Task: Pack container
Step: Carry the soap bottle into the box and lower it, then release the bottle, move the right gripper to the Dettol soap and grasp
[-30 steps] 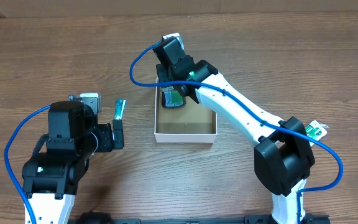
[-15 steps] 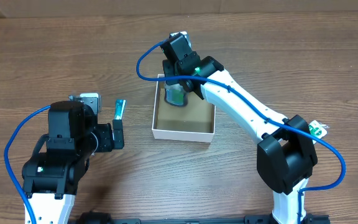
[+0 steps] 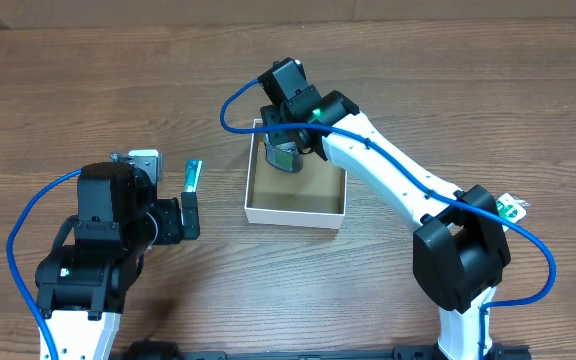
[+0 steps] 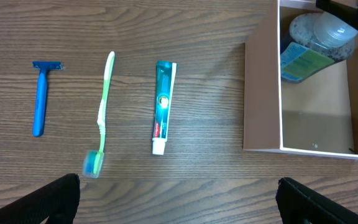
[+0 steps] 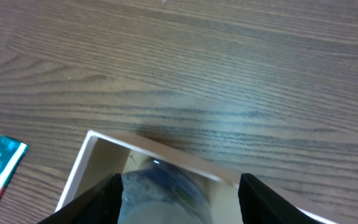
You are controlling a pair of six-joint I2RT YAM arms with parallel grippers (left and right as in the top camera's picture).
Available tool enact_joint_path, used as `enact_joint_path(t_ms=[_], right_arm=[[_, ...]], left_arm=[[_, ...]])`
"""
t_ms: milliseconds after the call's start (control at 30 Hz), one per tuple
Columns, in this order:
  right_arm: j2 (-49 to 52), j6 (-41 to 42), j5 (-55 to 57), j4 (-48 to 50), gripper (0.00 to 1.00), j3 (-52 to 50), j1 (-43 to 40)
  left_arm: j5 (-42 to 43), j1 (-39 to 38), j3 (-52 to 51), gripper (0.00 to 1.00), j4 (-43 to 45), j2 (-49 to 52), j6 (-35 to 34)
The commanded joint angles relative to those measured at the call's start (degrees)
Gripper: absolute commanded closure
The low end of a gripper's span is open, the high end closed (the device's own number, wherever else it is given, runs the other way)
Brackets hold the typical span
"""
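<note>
The container (image 3: 294,213), a white-walled box with a brown bottom, sits mid-table. A clear bottle with a green-blue label (image 3: 284,156) lies in its far left corner; it also shows in the left wrist view (image 4: 316,38) and the right wrist view (image 5: 166,193). My right gripper (image 3: 288,138) hangs over that corner, jaws apart around the bottle, with a gap at the right finger (image 5: 263,199). My left gripper (image 4: 179,211) is open and empty over bare wood, left of the container (image 4: 261,93).
A toothpaste tube (image 4: 163,106), a green toothbrush (image 4: 102,115) and a blue razor (image 4: 40,99) lie in a row on the table left of the container. A small green-tagged item (image 3: 508,208) lies at the far right.
My right gripper opened around the bottle in the container's far left corner, and the container shifted and turned slightly. The left arm has not moved.
</note>
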Motion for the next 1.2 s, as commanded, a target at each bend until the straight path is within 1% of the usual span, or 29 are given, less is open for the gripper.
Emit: enact_joint_path(t_ms=[0, 167, 267, 400, 500, 567, 600, 633, 667, 700, 733, 767, 833, 967, 1067, 1167], right_arm=[[-3.91, 0.11, -0.04, -0.35, 0.35, 1.14, -0.11], [-8.79, -0.13, -0.07, -1.16, 0.33, 1.14, -0.11], [-12.04, -0.15, -0.09, -3.06, 0.27, 1.18, -0.11], [-17.59, 0.24, 0.28, -6.62, 0.24, 1.2, -0.7], [-22.03, 6.97, 4.0, -10.4, 0.21, 1.18, -3.72], [-24.44, 13.4, 6.67, -14.58, 0.11, 1.18, -6.84], [-25.97, 18.64, 7.54, -18.29, 0.07, 1.18, -9.81], [-27.06, 22.23, 7.5, -21.09, 0.03, 1.18, -12.55], [-27.78, 24.76, 7.43, -23.28, 0.0, 1.18, -14.71], [-28.76, 28.06, 7.04, -26.71, 0.0, 1.18, -18.4], [-29.22, 29.53, 6.51, -28.72, 0.0, 1.18, -20.83], [-29.66, 31.34, 5.35, -31.63, 0.0, 1.18, -24.96], [-29.64, 31.98, 2.58, -35.43, 0.0, 1.11, -32.04], [-28.87, 31.1, 1.18, -37.33, 0.0, -2.05, -42.25], [-28.5, 30.03, 0.94, -35.36, 0.0, -8.02, -48.15], [-28.46, 29.88, -1.42, -30.53, 0.0, -16.06, -52.54]], left_arm=[[0.81, -0.35, 1.38, 0.0, -0.09, 0.15, -0.57], [0.83, -0.35, 1.38, 0.0, -0.09, 0.15, -0.57], [0.83, -0.35, 1.38, 0.0, -0.09, 0.15, -0.57], [0.81, -0.35, 1.38, 0.0, -0.07, 0.15, -0.57], [0.81, -0.35, 1.38, 0.0, -0.11, 0.15, -0.57], [0.81, -0.35, 1.38, 0.0, -0.11, 0.15, -0.57], [0.81, -0.35, 1.38, 0.0, -0.11, 0.15, -0.57], [0.81, -0.35, 1.38, 0.0, -0.09, 0.15, -0.55], [0.76, -0.35, 1.38, 0.0, -0.09, 0.15, -0.55], [0.79, -0.35, 1.38, 0.0, -0.07, 0.15, -0.55], [0.76, -0.35, 1.38, 0.0, -0.07, 0.15, -0.55], [0.79, -0.35, 1.38, 0.0, -0.09, 0.15, -0.55], [0.79, -0.35, 1.38, 0.0, -0.09, 0.15, -0.57], [0.79, -0.35, 1.38, 0.0, -0.09, 0.15, -0.57], [0.79, -0.35, 1.38, 0.0, -0.09, 0.15, -0.57], [0.81, -0.35, 1.38, 0.0, -0.09, 0.15, -0.57]])
